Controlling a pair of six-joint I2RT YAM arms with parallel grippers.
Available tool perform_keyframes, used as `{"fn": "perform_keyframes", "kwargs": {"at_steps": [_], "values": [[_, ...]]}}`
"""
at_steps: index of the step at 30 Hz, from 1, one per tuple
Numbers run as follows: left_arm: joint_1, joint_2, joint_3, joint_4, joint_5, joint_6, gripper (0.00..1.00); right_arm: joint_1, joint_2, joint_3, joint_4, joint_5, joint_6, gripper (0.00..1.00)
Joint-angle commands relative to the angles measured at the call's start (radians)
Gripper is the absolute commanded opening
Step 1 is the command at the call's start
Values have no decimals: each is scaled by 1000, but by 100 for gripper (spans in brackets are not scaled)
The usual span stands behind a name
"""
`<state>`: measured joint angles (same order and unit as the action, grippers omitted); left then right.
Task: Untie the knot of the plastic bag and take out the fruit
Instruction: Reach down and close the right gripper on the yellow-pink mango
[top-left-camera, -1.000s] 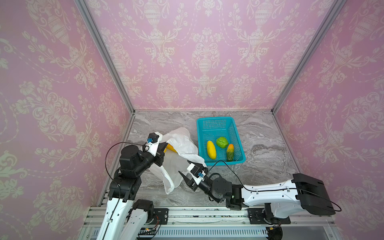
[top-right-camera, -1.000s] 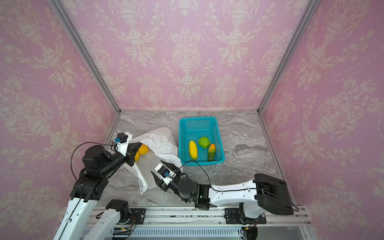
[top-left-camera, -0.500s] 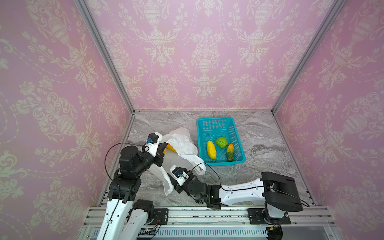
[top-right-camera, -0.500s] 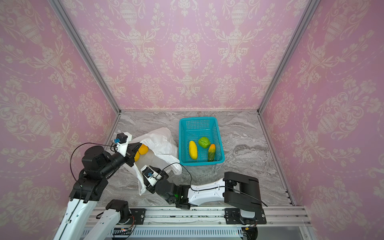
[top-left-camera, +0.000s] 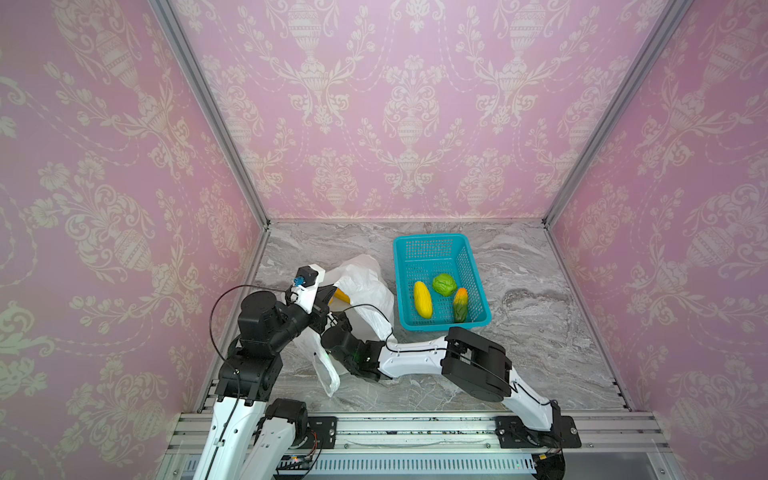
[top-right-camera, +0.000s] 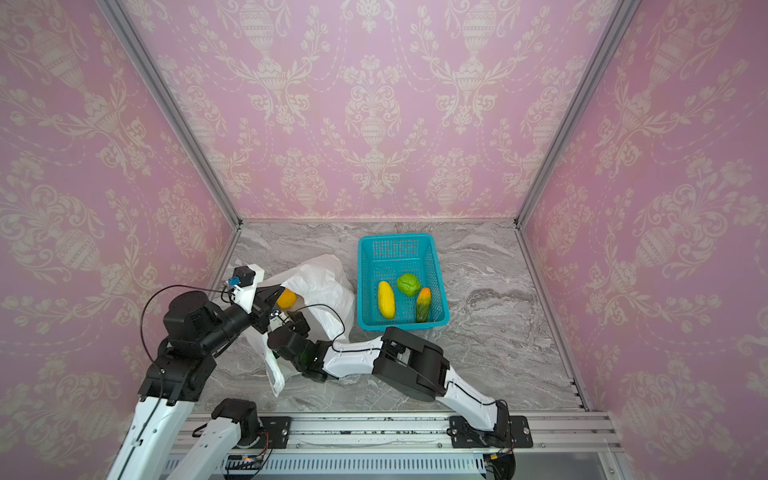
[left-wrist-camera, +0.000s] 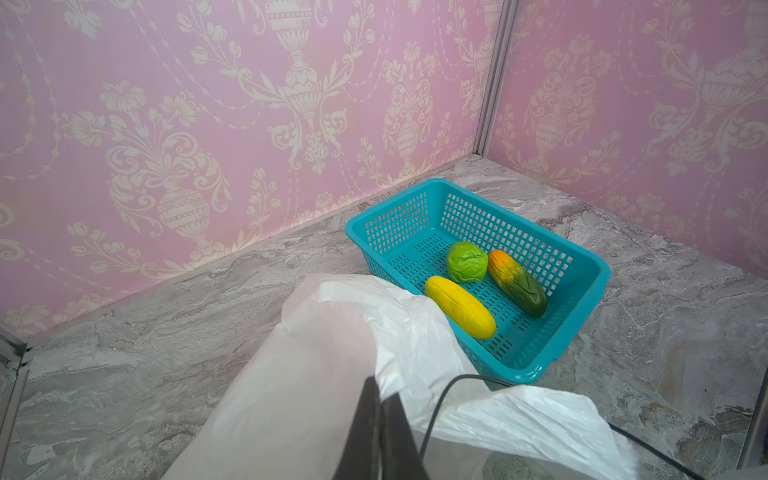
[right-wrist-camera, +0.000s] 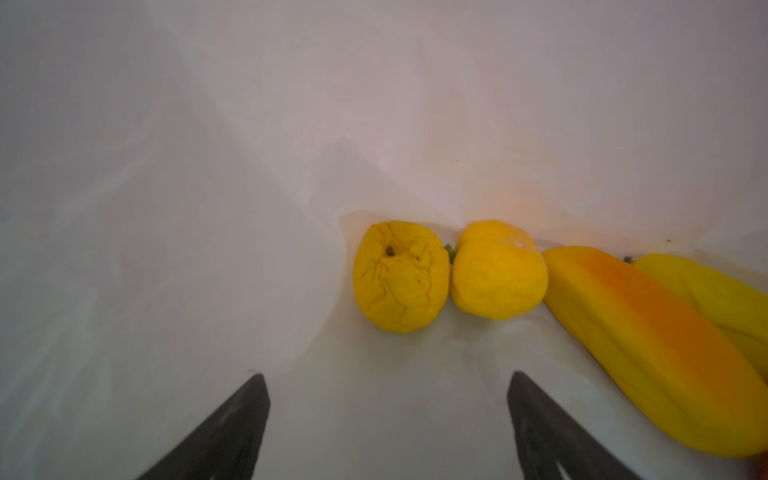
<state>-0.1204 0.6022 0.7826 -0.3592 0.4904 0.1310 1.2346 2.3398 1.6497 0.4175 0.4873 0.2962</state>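
The left tool (left-wrist-camera: 380, 390) pinches the thin, limp plastic bag (left-wrist-camera: 324, 353) open on the desk (top-left-camera: 540, 291). Inside it, the right tool (right-wrist-camera: 386, 376), spread wide, faces wrinkled yellow fruit (right-wrist-camera: 401, 276), likely light, best gripped across the middle.

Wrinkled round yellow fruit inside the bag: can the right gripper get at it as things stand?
Probably yes. The right gripper is open inside the plastic bag; the wrinkled yellow fruit lies ahead with only bare bag between, while the left gripper pinches the bag.

Plastic bag (top-left-camera: 365, 286) left of basket (top-left-camera: 428, 237), three fruit (top-left-camera: 422, 299) in basket, more inside bag
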Motion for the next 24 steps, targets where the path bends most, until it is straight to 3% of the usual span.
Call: {"fn": "perform_keyframes", "kwargs": {"at_steps": [1, 9, 18, 24], "values": [[7, -6, -8, 15, 28, -27, 0, -33, 79, 166, -184, 34, 67, 94], [6, -8, -7, 20, 42, -31, 0, -65, 222, 420, -377, 158, 59, 100], [6, -13, -9, 23, 48, -31, 0, -128, 324, 568, -469, 45, 112, 100], [6, -13, -9, 23, 50, -33, 0, -156, 400, 665, -524, -30, 156, 95]]}}
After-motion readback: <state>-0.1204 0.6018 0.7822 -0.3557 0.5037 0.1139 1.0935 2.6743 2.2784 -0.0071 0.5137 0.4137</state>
